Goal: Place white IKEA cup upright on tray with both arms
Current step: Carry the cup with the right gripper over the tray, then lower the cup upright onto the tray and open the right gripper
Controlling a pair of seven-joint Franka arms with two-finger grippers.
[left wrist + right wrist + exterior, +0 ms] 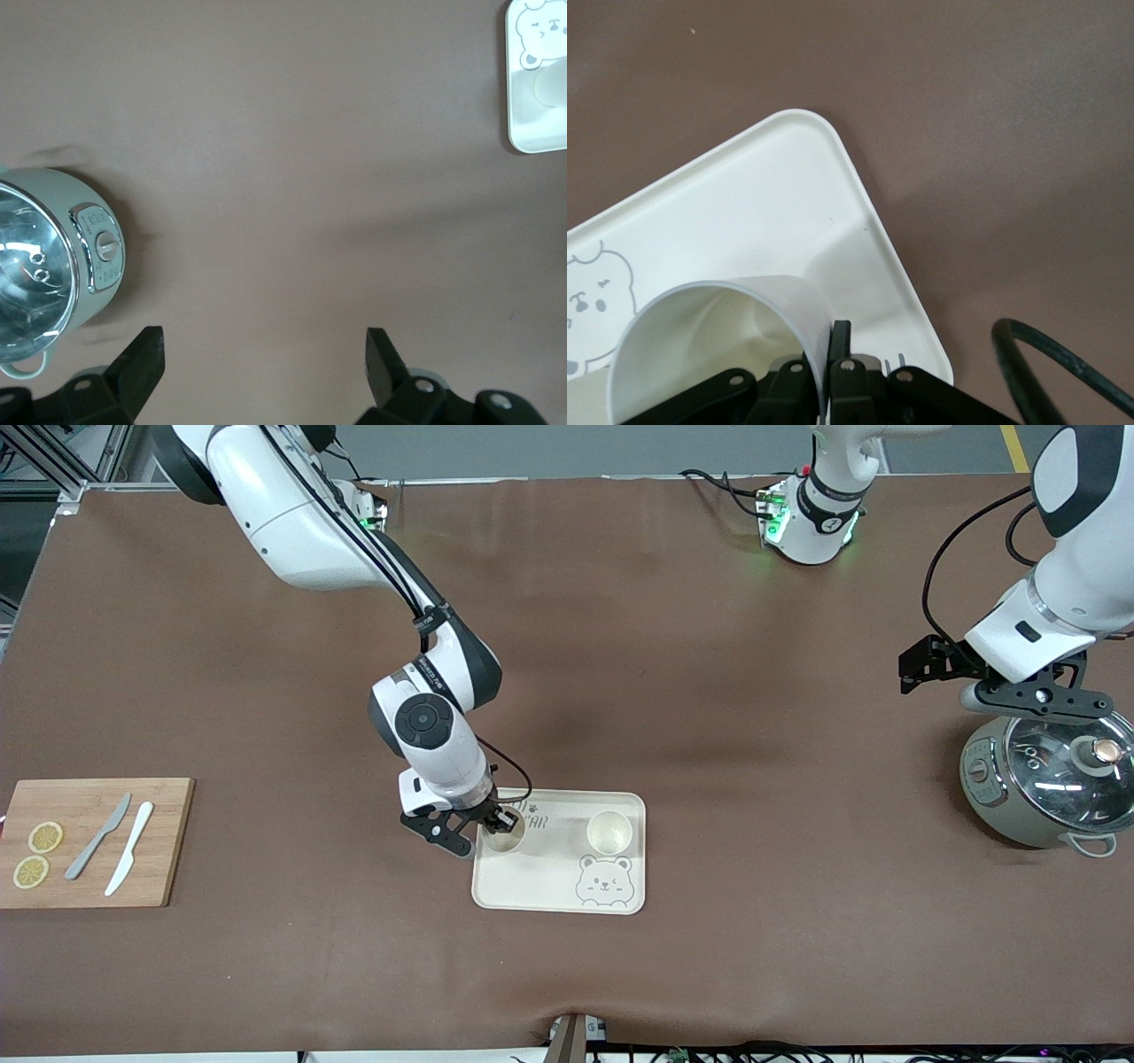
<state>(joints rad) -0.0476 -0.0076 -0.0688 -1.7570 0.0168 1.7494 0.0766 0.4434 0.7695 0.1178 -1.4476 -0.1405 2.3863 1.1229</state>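
Observation:
The cream bear tray (549,886) lies near the table's middle. My right gripper (496,820) is over the tray's corner toward the right arm's end. It is shut on the rim of a white cup (505,838), one finger inside and one outside. The cup stands mouth up; I cannot tell if its base touches the tray. The right wrist view shows the cup (700,341) and the tray (771,195). A second white cup (609,833) stands upright on the tray. My left gripper (264,354) is open and empty, over the pot at the left arm's end (1038,701).
A grey-green pot with a glass lid (1050,784) stands at the left arm's end, also in the left wrist view (53,266). A wooden cutting board (93,841) with two lemon slices and two knives lies at the right arm's end.

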